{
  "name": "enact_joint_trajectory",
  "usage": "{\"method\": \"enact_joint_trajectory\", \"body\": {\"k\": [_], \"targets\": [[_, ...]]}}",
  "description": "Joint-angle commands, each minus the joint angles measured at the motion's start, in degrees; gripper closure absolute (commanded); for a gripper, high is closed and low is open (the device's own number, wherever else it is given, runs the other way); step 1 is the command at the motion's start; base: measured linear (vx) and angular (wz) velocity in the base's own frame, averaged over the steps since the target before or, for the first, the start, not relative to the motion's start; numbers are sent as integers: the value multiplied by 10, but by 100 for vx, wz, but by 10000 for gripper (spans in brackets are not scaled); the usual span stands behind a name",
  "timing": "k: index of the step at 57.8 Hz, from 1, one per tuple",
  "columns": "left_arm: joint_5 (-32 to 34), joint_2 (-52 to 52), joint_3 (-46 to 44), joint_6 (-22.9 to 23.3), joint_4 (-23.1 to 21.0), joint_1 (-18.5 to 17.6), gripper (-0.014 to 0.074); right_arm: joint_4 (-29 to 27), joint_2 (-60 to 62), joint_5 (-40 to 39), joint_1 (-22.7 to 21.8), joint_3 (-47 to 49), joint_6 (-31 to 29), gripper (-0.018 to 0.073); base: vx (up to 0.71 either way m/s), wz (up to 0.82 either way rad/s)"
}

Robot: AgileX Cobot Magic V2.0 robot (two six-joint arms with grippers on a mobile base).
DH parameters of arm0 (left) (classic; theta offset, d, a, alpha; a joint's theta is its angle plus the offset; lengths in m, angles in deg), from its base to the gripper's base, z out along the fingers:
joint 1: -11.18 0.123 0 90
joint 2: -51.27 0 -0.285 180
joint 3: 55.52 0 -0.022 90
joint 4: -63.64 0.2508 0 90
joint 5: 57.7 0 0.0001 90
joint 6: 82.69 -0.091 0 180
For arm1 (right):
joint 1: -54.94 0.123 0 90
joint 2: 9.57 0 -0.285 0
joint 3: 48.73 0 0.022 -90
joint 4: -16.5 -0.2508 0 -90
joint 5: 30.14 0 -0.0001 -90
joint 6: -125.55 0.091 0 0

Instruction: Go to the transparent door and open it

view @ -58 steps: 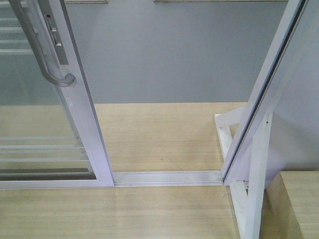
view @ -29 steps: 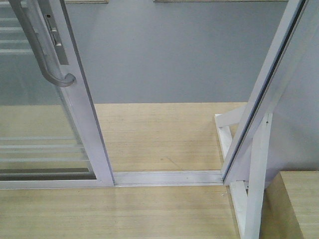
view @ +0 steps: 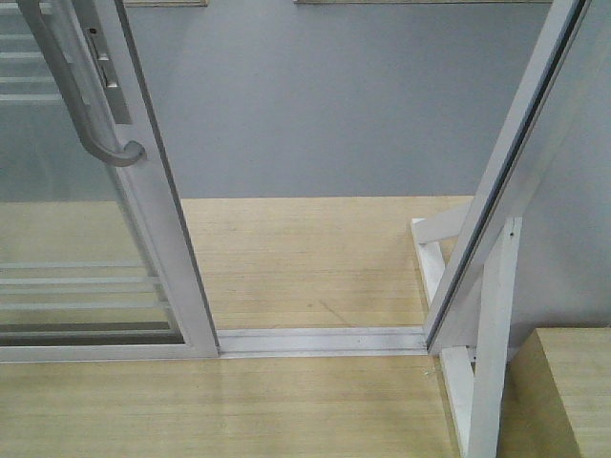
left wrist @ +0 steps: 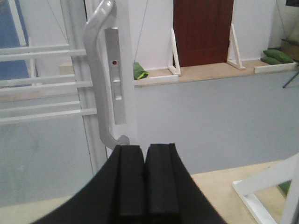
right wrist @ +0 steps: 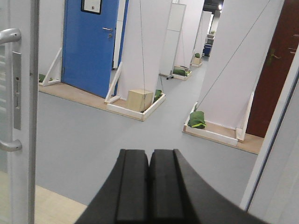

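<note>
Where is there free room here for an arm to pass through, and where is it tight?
The free gap lies between the transparent door edge on the left and the slanted white frame on the right, above the floor track. It is tight near the white wooden brace and around the grey handle.

Front-facing view: high vantage tilted down at the sliding track (view: 320, 341), the transparent door (view: 91, 248) at left and the fixed frame post (view: 506, 172) at right, grey floor beyond. Left wrist view: looks forward over the closed left hand (left wrist: 145, 179), close to the door's pull handle (left wrist: 96, 70). Right wrist view: looks forward over the closed right hand (right wrist: 149, 184) through the opening into the hall, toward a blue door (right wrist: 91, 46). All three share the handle and door frame.
</note>
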Motion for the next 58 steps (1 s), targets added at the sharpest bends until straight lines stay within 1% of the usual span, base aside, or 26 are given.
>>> {"method": "enact_joint_trajectory", "body": {"k": [1,3,8,11,14,25,30,40,50,55,58], "targets": [[71,-5,-15,49,48,-3,596,1,-3,-47,-2,16,-1,559,0,0],[74,-5,-15,73,79,-3,596,1,-3,-47,-2,16,-1,559,0,0],[73,-5,-15,116,136,-3,596,1,-3,-47,-2,16,-1,559,0,0],[73,-5,-15,129,154,-3,596,1,-3,-47,-2,16,-1,559,0,0],[74,-5,-15,130,162,-3,596,1,-3,-47,-2,16,-1,559,0,0],[73,-5,-13,127,166,-3,596,1,-3,-49,-2,16,-1,559,0,0],[73,1,6,121,165,-3,596,1,-3,-50,-2,16,-1,559,0,0],[80,70,114,121,161,-3,596,1,-3,-50,-2,16,-1,559,0,0],[116,166,217,121,161,-3,596,1,-3,-50,-2,16,-1,559,0,0],[158,160,252,124,157,-3,596,1,-3,-49,-2,16,-1,559,0,0],[157,161,258,131,150,-3,596,1,-3,-50,-2,16,-1,559,0,0]]}}
